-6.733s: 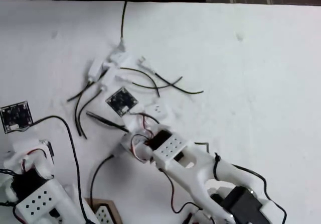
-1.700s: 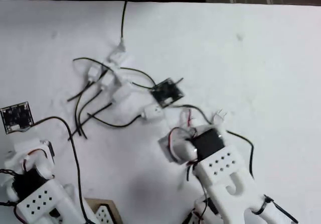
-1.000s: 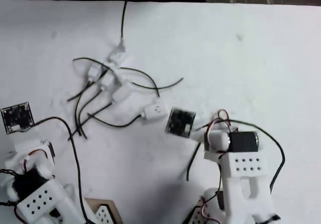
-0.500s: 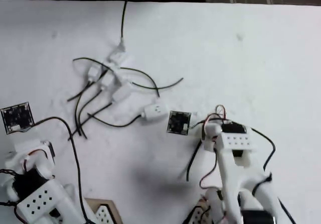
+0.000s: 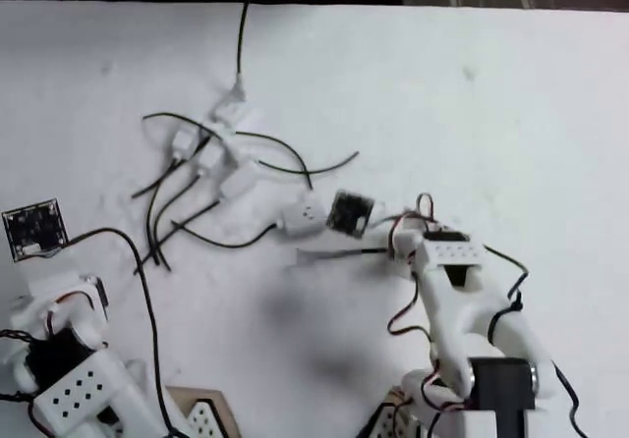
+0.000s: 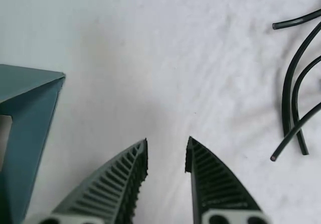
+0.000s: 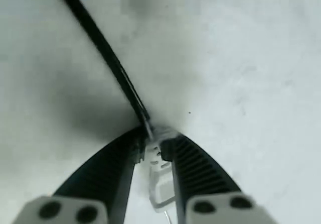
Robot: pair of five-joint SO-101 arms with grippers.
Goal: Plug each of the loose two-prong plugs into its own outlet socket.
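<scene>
My right gripper is shut on a small white two-prong plug, whose black cable runs away over the table. From above, that cable sticks out leftward from the right arm, just in front of a lone white outlet socket. More white sockets and plugs lie in a tangle with black cables at the back left. My left gripper hovers over bare table with a narrow gap between its fingers and nothing in it. Loose black cable ends lie off to one side of it.
The left arm rests at the front left corner, with a black cable looping past it. A teal angular part stands beside the left gripper. A black lead runs from the tangle to the back edge.
The right arm pulled a plug and its cable out of the tangle, swung right, then drew back toward the lone socket. The held cable now points left instead of trailing forward. The left arm is still.
</scene>
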